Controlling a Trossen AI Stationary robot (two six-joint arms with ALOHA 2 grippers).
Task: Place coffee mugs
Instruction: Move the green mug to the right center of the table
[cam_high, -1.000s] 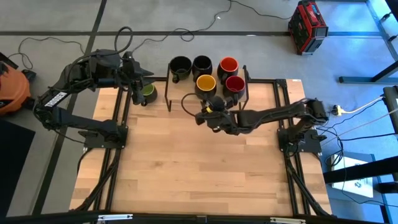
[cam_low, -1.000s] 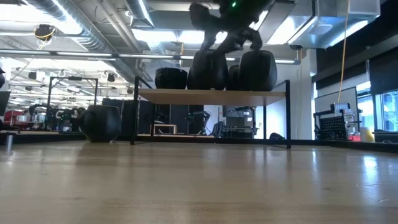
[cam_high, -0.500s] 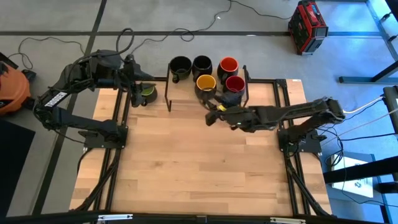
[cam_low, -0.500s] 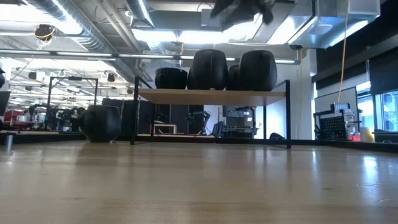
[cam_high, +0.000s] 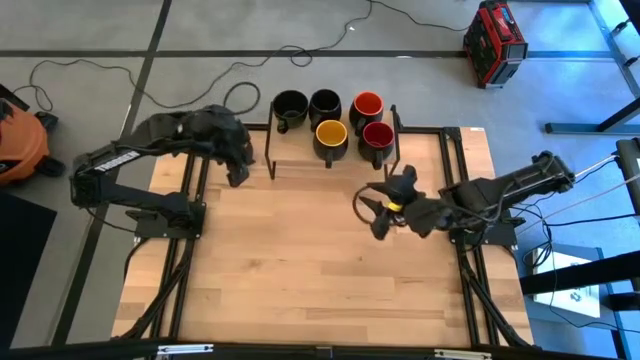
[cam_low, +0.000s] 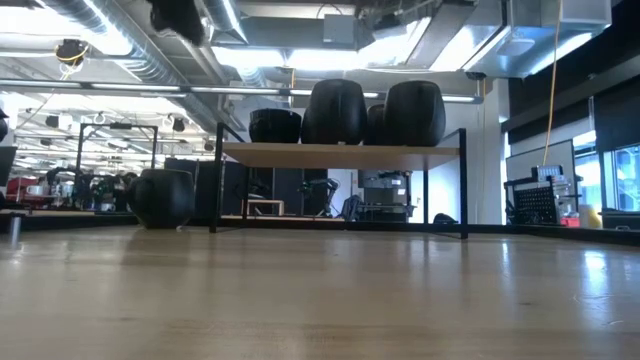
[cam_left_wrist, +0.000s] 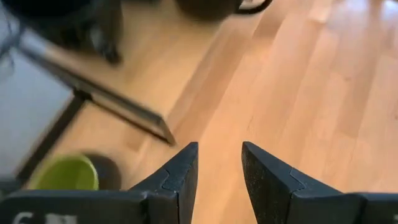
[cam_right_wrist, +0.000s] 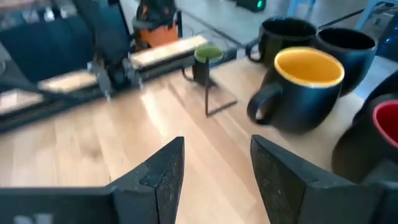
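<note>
Five black mugs stand on a low rack (cam_high: 270, 150): two with black insides (cam_high: 289, 105) (cam_high: 324, 103), the orange-red one (cam_high: 367, 104), the yellow one (cam_high: 331, 133) and the dark red one (cam_high: 377, 135). The green mug (cam_left_wrist: 68, 174) stands on the table just left of the rack, hidden under my left arm in the high view. My left gripper (cam_high: 240, 170) hovers open above the table beside it. My right gripper (cam_high: 378, 215) is open over the table, near side of the rack and to its right, facing the yellow mug (cam_right_wrist: 308, 87).
The rack's wooden shelf (cam_low: 340, 152) sits on thin black legs at the table's far edge. Bare wooden tabletop (cam_high: 310, 270) stretches across the middle and near side. A red case (cam_high: 493, 40) and cables lie on the floor beyond the table.
My right gripper has drawn back from the yellow mug on the rack, rising and moving toward the table's right and near side. My left gripper has come down and shifted slightly right; the green mug stays in place on the table.
</note>
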